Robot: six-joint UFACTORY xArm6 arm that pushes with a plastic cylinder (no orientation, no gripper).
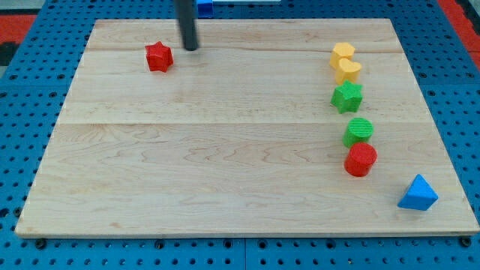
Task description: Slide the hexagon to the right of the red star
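Observation:
A red star lies near the view's top left on the wooden board. My tip stands just to the right of the red star, a small gap apart. A red round block sits at the view's right, touching a green round block above it. A yellow hexagon lies at the top right, touching a yellow heart.
A green star sits below the yellow heart. A blue triangle lies near the board's bottom right corner. Blue pegboard surrounds the board.

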